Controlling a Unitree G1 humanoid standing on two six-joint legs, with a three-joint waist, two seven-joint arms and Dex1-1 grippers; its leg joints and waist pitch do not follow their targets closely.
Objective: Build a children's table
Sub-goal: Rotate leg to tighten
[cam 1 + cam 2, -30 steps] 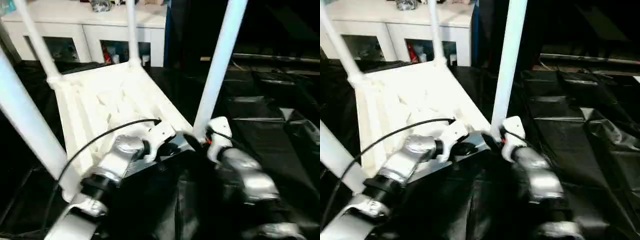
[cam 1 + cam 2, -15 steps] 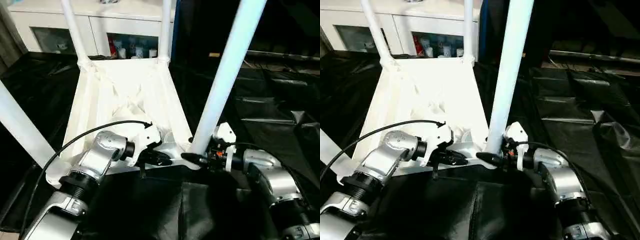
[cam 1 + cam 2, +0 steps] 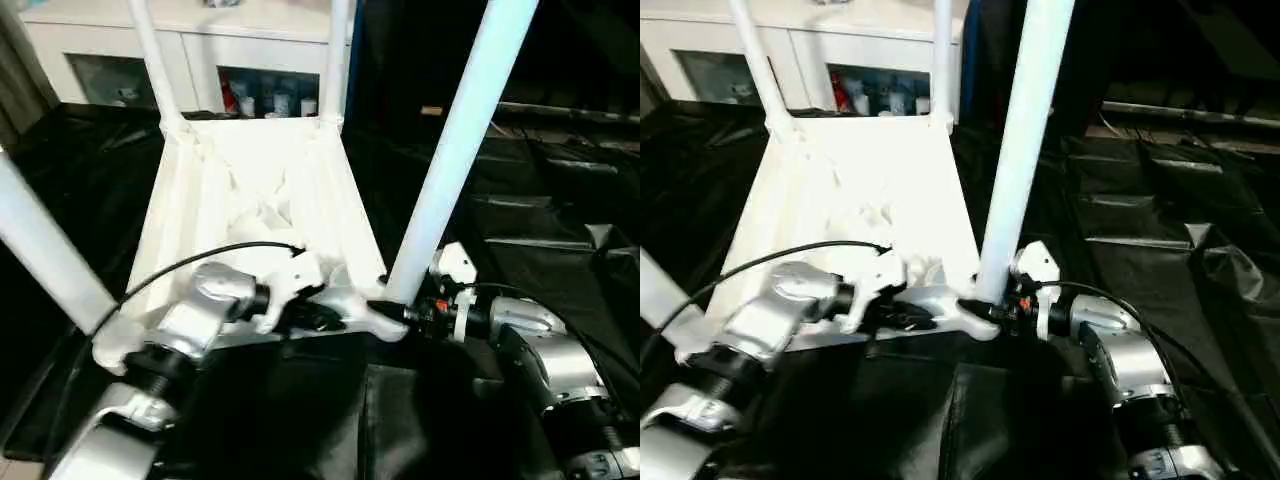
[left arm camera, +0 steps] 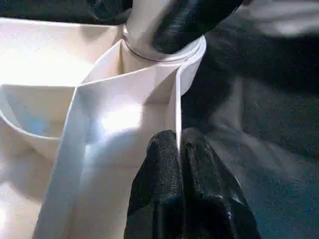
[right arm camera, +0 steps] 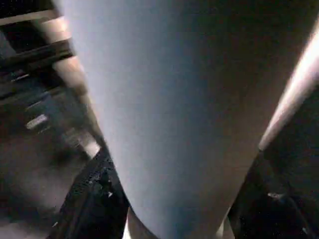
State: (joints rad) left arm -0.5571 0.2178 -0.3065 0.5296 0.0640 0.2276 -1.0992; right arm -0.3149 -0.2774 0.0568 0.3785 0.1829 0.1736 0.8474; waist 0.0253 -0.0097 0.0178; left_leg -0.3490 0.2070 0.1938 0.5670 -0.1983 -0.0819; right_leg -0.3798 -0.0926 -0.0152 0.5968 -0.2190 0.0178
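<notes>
While left tool [image 4: 178,149] pinches table rim [image 4: 175,107] | right tool [image 3: 992,309] straddles leg [image 3: 1025,140]

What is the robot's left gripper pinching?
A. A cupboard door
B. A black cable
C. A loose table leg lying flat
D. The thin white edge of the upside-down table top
D: the left wrist view shows the left gripper with its two black fingers closed on the thin white rim of the table top, just next to the corner socket where a leg stands up.
</notes>
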